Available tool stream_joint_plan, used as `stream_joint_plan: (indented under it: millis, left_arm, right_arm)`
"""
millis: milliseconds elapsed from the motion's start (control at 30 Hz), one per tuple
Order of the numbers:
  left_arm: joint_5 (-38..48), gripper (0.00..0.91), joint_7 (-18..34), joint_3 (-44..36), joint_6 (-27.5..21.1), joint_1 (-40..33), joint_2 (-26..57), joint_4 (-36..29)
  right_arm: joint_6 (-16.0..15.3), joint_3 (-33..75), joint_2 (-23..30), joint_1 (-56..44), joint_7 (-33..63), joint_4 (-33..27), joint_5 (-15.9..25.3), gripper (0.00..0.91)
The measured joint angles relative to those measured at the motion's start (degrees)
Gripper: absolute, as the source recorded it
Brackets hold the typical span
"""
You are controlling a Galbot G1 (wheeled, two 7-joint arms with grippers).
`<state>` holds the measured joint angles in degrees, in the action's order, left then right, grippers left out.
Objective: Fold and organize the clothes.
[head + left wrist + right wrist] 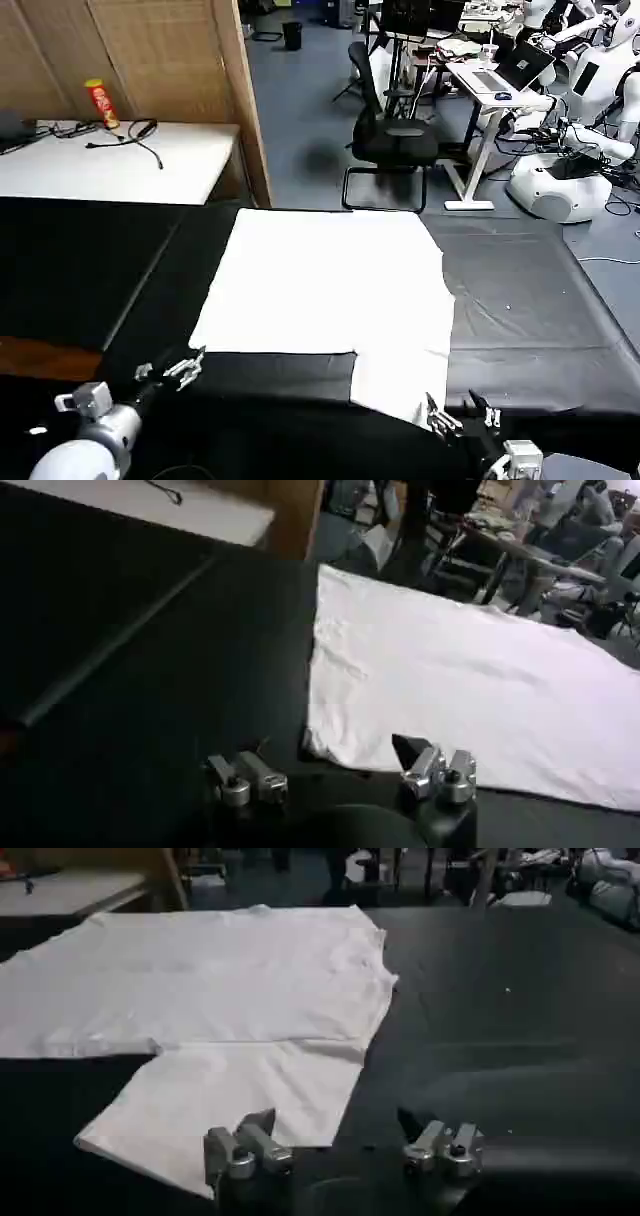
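Black cloth covers the worktop [530,320] across the middle of the head frame, and I see the white T-shirt [325,285] spread flat at its centre, plain side up, one sleeve [400,380] reaching toward the lower right. My left gripper [185,368] hovers at lower left, jaws wide, just off the shirt's near corner. My right gripper [462,415] sits at lower right, jaws wide, beside the sleeve's edge.
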<state>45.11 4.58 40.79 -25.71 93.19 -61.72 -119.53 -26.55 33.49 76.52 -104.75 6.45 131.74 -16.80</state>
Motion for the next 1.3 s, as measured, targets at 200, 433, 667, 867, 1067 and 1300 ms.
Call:
stream_joint_plan:
  millis: [200, 433, 667, 867, 1067, 1300]
  left_arm:
    - [-0.64, 0.878, 0.07, -0.74, -1.13, -2.02, -0.51, 1.41]
    - [-2.23, 0.449, -0.03, -2.45, -1.04, -3.81, -1.1, 3.02]
    - [-2.93, 0.0, 0.04, -3.62, -0.57, -4.93, -1.4, 4.83]
    - [-3.16, 0.0, 0.06, -3.91, -0.2, -4.81, -1.46, 5.37]
    - [-4.29, 0.0, 0.82, -3.49, -0.36, -2.96, -2.02, 2.95]
    - [-5.19, 0.0, 2.53, -2.06, -0.58, 1.39, -2.84, -2.13]
  right_arm:
    - [-0.56, -0.94, 0.59, 1.45, 1.09, -1.28, 0.9, 0.878]
    - [-1.11, -1.4, 1.18, 2.15, 1.41, -2.22, 0.9, 0.692]
    - [-1.64, -2.23, 1.89, 2.4, 1.65, -3.4, 1.14, 0.088]
    - [-1.88, -2.04, 2.28, 1.19, 1.67, -2.46, 1.22, 0.029]
    - [-3.09, -1.28, 2.32, -0.66, 3.81, 0.6, 1.05, 0.0]
    - [-4.77, -0.42, 2.38, -5.21, 5.48, 5.26, 1.11, 0.0]
